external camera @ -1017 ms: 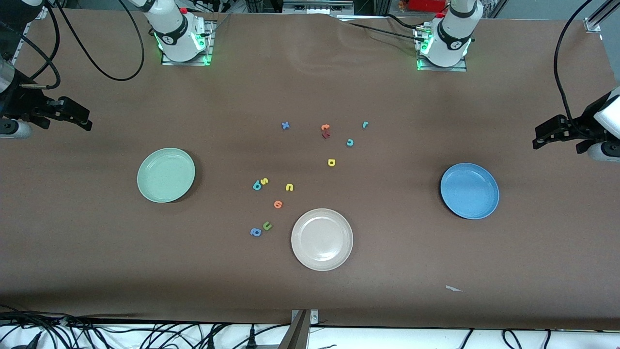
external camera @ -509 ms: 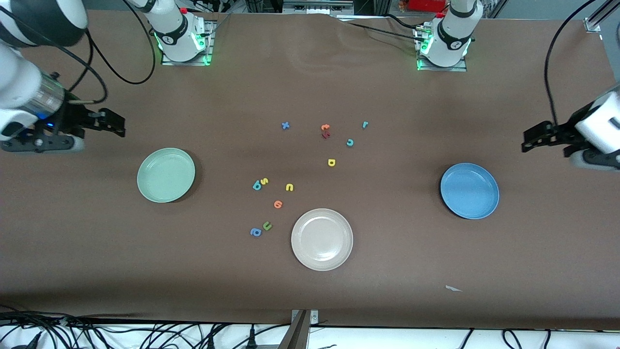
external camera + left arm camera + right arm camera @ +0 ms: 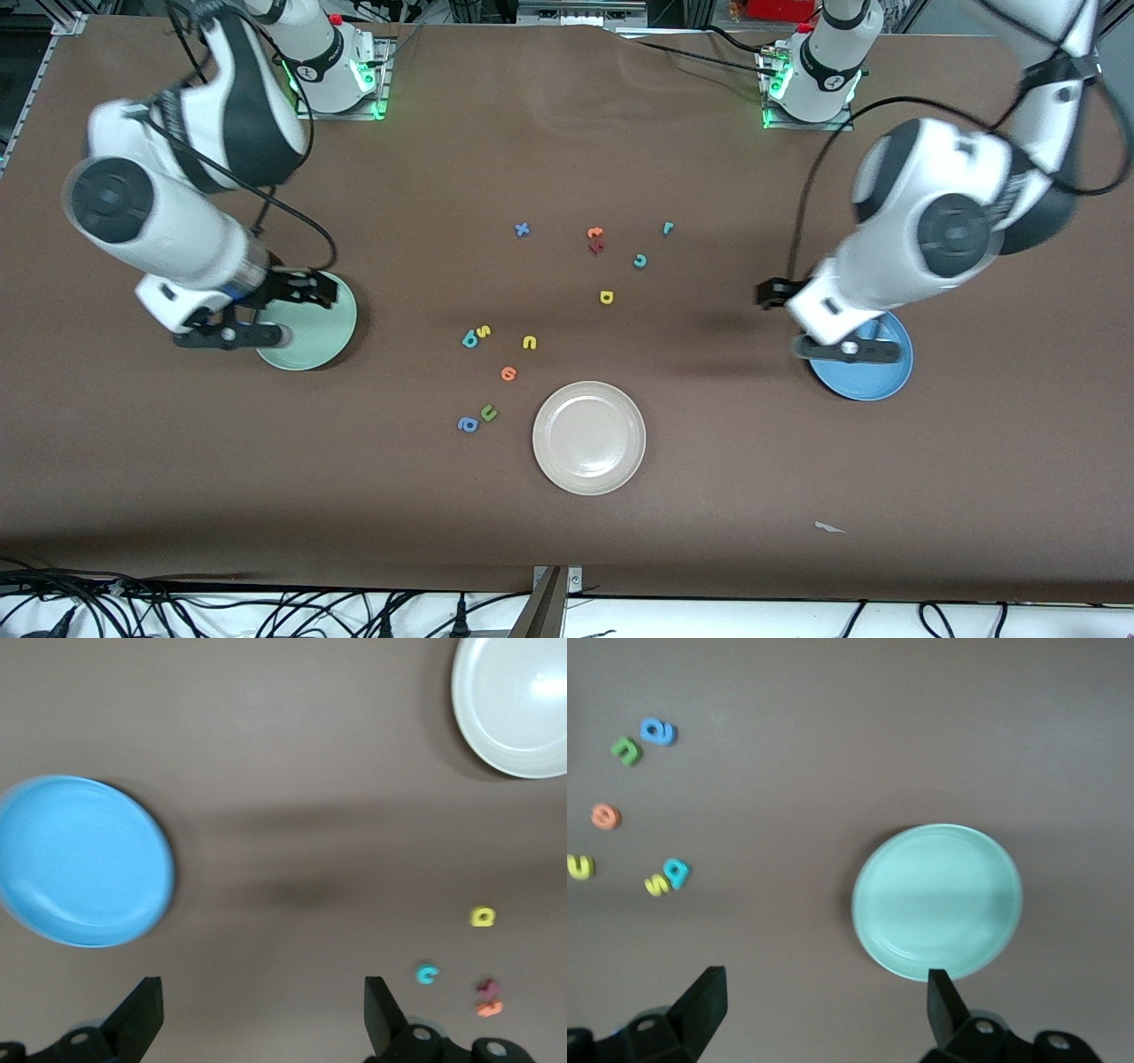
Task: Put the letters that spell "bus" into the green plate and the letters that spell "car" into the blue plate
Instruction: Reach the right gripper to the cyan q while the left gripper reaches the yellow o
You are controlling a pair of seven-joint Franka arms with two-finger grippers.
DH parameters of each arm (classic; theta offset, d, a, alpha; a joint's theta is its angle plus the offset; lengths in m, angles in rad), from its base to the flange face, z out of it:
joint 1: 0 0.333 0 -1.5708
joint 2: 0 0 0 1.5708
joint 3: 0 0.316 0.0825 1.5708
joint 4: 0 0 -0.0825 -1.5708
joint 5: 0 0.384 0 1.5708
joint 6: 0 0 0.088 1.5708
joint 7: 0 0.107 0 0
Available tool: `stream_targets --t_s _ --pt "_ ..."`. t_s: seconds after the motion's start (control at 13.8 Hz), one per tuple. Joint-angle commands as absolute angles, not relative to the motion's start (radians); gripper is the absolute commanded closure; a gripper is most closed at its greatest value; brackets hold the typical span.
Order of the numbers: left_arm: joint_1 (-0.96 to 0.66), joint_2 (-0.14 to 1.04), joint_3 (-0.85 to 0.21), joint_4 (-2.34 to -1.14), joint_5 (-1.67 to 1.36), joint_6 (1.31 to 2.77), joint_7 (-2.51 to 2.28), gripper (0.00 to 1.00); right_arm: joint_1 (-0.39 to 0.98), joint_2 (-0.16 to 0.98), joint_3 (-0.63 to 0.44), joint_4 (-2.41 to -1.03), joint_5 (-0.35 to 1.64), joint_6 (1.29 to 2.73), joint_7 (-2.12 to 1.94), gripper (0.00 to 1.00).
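The right gripper (image 3: pixel 306 292) hangs in the air over the edge of the green plate (image 3: pixel 310 341), with its two black fingers (image 3: pixel 700 1001) spread wide apart and nothing between them. The left gripper (image 3: pixel 769 294) hangs over the bare table (image 3: pixel 567 532) right beside the blue plate (image 3: pixel 873 377), and its fingers (image 3: pixel 142 1014) are wide apart and empty too.

Both plates are round and smooth with a low rim. The green plate sits toward the right arm's end of the table, the blue plate toward the left arm's end. There is lots of open brown table between them.

The little foam letters lie in that middle space. The teal "b" (image 3: pixel 469 338) and the yellow "s" (image 3: pixel 484 331) touch each other, and the yellow "u" (image 3: pixel 529 342) is near them. The teal "r" (image 3: pixel 667 228) and the teal "c" (image 3: pixel 640 260) lie farther from the front camera, with the yellow "a" (image 3: pixel 606 297) a bit nearer.

An orange round letter (image 3: pixel 508 373), a green "u" (image 3: pixel 488 412) and a blue "a" (image 3: pixel 467 424) lie nearer the front camera, beside a beige plate (image 3: pixel 589 438). An orange "t" (image 3: pixel 594 233) touches a dark red letter (image 3: pixel 596 247), and a blue "x" (image 3: pixel 522 229) lies alone. The table is flat and dull brown, with wide room along its edges.
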State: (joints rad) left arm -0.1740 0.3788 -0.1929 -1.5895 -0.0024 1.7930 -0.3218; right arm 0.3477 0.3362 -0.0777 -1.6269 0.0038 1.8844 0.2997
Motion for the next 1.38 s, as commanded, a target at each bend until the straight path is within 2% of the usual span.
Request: stream_targets --t_s 0.0,0.15,0.29,0.58,0.87,0.94,1.02,1.09,1.31 --pt "-0.266 0.36 -0.199 -1.702 -0.021 1.909 -0.452 0.0 0.402 0.438 -0.084 -1.601 0.04 1.986 0.469 0.0" --pt "-0.355 0.359 -0.207 -1.796 -0.023 2.052 -0.596 0.0 0.445 0.51 -0.084 -1.6 0.04 2.075 0.616 0.0" --pt "-0.443 0.383 -0.209 -1.83 -0.023 2.132 -0.699 0.0 0.485 0.589 -0.084 -1.582 0.04 2.17 0.777 0.0" --pt "-0.538 0.426 -0.207 -1.877 -0.021 2.265 -0.847 0.0 0.511 0.69 -0.083 -1.54 0.073 2.224 0.922 0.01" --pt "-0.542 0.497 -0.207 -1.895 -0.011 2.393 -0.876 0.0 0.528 0.726 -0.083 -1.534 0.241 2.227 0.976 0.18" --pt "-0.545 0.523 -0.206 -1.882 -0.011 2.414 -0.879 0.0 0.546 0.742 -0.083 -1.534 0.238 2.227 0.976 0.24" --pt "-0.546 0.541 -0.204 -1.867 -0.011 2.43 -0.89 0.0 0.567 0.758 -0.086 -1.534 0.233 2.229 0.976 0.34" --pt "-0.546 0.561 -0.203 -1.861 -0.008 2.445 -0.893 0.0 0.574 0.764 -0.086 -1.535 0.232 2.243 0.977 0.39" --pt "-0.551 0.62 -0.199 -1.858 -0.006 2.525 -0.896 0.01 0.572 0.765 -0.089 -1.56 0.227 2.249 0.974 0.4"
